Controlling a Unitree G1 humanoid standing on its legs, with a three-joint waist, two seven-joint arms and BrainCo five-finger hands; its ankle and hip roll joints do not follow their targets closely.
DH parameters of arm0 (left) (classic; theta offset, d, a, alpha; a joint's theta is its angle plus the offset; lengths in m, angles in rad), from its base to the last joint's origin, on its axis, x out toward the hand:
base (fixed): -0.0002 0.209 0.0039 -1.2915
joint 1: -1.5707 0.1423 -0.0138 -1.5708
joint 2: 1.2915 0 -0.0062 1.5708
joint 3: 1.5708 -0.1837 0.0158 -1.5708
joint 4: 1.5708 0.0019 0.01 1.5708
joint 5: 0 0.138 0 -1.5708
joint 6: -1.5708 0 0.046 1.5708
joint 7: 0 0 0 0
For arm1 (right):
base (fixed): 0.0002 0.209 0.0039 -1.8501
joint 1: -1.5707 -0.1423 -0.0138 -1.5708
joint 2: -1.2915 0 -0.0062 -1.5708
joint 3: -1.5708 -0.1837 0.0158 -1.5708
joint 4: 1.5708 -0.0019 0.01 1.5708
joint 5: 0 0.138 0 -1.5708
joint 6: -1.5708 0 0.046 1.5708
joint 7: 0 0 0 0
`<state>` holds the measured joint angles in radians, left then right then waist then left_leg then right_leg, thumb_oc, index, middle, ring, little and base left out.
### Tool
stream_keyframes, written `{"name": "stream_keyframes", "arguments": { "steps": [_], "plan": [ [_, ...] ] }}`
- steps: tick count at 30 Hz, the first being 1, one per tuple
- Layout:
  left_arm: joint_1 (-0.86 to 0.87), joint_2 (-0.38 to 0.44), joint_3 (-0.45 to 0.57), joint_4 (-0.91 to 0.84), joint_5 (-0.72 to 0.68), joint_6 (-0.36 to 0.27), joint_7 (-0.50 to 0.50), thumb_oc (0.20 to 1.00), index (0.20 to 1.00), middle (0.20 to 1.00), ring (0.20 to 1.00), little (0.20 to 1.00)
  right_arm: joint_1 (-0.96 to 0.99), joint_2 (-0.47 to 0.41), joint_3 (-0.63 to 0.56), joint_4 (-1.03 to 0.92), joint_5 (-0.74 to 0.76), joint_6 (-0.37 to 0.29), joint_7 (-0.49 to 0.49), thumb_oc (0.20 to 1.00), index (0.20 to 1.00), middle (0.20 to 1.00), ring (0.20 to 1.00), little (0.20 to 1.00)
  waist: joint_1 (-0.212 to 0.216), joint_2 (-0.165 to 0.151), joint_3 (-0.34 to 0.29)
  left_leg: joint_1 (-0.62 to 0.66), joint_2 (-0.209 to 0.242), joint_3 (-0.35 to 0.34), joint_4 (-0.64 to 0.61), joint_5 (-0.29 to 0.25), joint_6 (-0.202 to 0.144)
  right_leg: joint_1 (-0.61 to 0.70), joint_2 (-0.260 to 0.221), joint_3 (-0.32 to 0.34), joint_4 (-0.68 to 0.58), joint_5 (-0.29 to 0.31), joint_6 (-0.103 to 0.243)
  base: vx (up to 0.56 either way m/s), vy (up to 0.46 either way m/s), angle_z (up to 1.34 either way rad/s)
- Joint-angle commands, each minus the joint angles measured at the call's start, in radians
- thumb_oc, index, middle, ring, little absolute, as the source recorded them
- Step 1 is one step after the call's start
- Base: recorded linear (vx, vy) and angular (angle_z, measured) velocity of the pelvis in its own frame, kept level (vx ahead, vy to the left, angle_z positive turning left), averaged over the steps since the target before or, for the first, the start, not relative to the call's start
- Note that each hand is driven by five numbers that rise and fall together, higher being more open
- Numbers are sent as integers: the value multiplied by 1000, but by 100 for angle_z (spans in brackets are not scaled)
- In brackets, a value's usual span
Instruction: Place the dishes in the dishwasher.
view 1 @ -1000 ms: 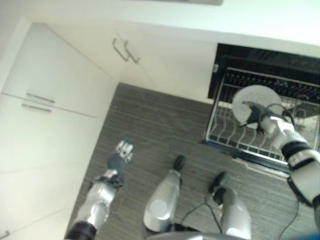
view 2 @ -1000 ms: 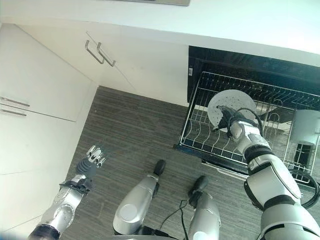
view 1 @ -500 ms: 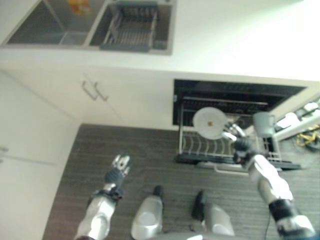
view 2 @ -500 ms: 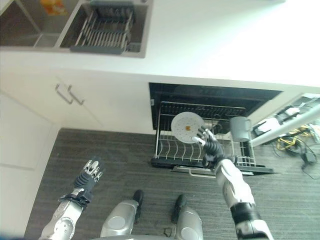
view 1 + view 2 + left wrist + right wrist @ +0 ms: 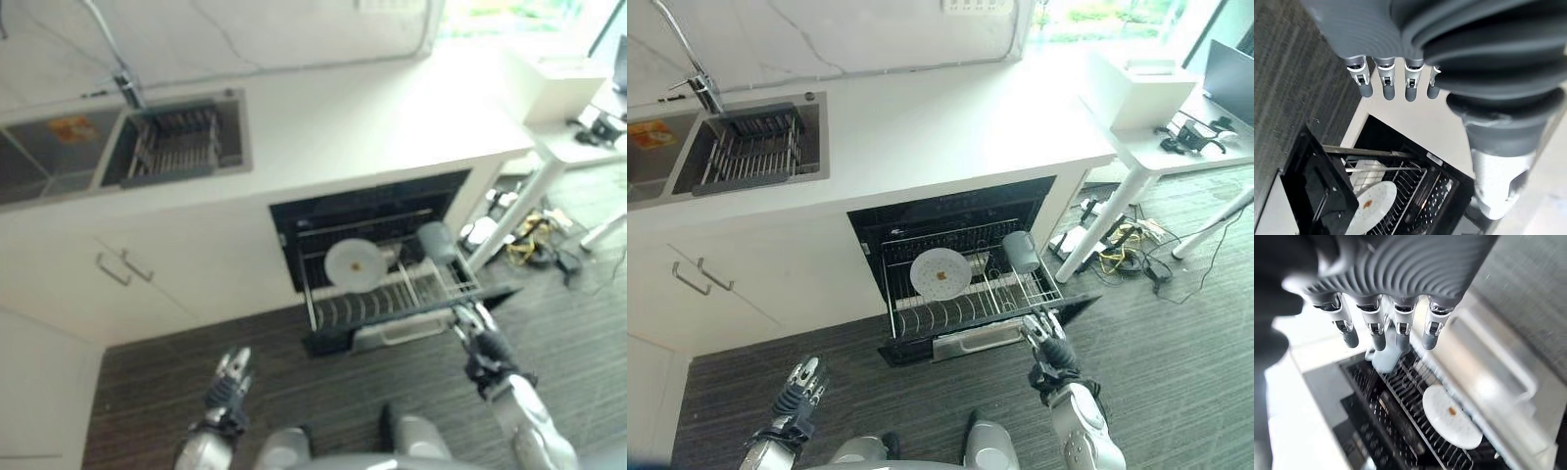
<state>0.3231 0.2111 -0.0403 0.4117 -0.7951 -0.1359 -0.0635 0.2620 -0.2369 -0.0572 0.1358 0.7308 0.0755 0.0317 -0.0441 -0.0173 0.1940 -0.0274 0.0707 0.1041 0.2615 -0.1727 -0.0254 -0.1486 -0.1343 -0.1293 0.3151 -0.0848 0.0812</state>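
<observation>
The round white plate with a small brown smear at its centre lies nearly flat on the tines of the pulled-out wire dishwasher rack, a grey mug near it. I judge the plate stiff, breakable and slick when wet, best pinched at the rim. My right hand hovers near the rack's front, fingers straight and empty; my left hand hangs relaxed over the dark floor. The rack's rear is lost in shadow.
</observation>
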Motion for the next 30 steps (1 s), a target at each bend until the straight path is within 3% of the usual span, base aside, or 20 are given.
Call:
{"name": "stream_keyframes", "arguments": {
  "steps": [1,6,8,9,11,15,17,18,21,22,25,30],
  "plan": [
    [10,35,17,-42,42,-52,4,1000,1000,1000,1000,1000,-78,-5,-29,-17,106,-12,-28,1000,1000,1000,1000,1000,2,4,24,-11,29,25,39,-50,-14,71,3,28,-15,-81,46,13,-2,-18],
    [6,39,17,-28,44,-45,13,1000,1000,1000,1000,1000,-62,23,7,73,191,73,-47,1000,1000,1000,1000,1000,2,12,17,-5,25,27,39,-53,-14,79,3,20,-15,-86,44,13,-5,-5],
    [7,35,11,-37,55,9,25,1000,1000,1000,1000,1000,-57,17,38,114,249,109,-31,1000,1000,1000,1000,1000,8,16,13,-6,24,23,39,-52,-17,81,2,12,-15,-88,41,15,-9,1],
    [-2,30,-2,-6,63,-13,15,1000,1000,1000,1000,1000,-75,31,48,179,220,64,-39,1000,1000,1000,1000,1000,14,17,12,-11,23,19,39,-49,-20,78,0,10,-15,-86,42,-14,-35,4],
    [-33,51,-18,-26,58,24,48,1000,1000,1000,1000,1000,-129,35,65,217,259,96,-59,1000,1000,1000,1000,1000,26,25,16,-19,24,11,39,-44,-25,77,-6,-8,-15,-83,43,-8,-37,8],
    [-48,71,-28,33,43,-10,47,1000,1000,1000,1000,1000,-171,37,73,248,375,122,-96,1000,1000,1000,1000,1000,34,40,18,-23,45,21,39,-32,-33,84,-12,-36,-15,-86,36,67,-38,20],
    [-52,79,-38,50,63,-10,34,1000,1000,1000,1000,1000,-181,39,60,293,460,114,-85,1000,1000,1000,1000,1000,24,50,14,-18,101,94,39,-8,-57,90,-25,-84,-15,-91,32,82,-36,41],
    [-53,78,-40,57,73,-9,27,1000,1000,1000,1000,1000,-185,38,53,307,480,114,-87,1000,1000,1000,1000,1000,23,52,12,-14,108,115,39,-1,-63,91,-32,-97,-15,-91,30,65,-39,93],
    [-80,84,-60,68,127,8,-30,1000,1000,1000,1000,1000,-201,25,11,334,568,83,-92,1000,1000,1000,1000,1000,9,59,34,-29,142,286,39,54,-79,104,-71,-167,-15,-80,36,-12,17,112],
    [-92,92,-69,70,137,1,-40,1000,1000,1000,1000,1000,-215,14,2,367,618,73,-72,1000,1000,1000,1000,1000,11,64,49,-41,142,283,39,50,-72,110,-75,-170,-15,-83,41,-37,85,114],
    [-68,114,-77,40,122,4,-14,1000,1000,1000,1000,1000,-253,11,-4,415,634,78,-69,1000,1000,1000,1000,1000,34,81,42,-63,83,163,39,1,-46,82,-75,-150,-15,-66,62,-6,71,35],
    [-59,138,-80,54,96,-7,-11,1000,1000,1000,1000,1000,-324,-4,-28,502,622,57,-45,1000,1000,1000,1000,1000,57,92,37,-68,35,110,39,-19,-29,60,-85,-148,-15,-40,68,12,33,2]
  ]
}}
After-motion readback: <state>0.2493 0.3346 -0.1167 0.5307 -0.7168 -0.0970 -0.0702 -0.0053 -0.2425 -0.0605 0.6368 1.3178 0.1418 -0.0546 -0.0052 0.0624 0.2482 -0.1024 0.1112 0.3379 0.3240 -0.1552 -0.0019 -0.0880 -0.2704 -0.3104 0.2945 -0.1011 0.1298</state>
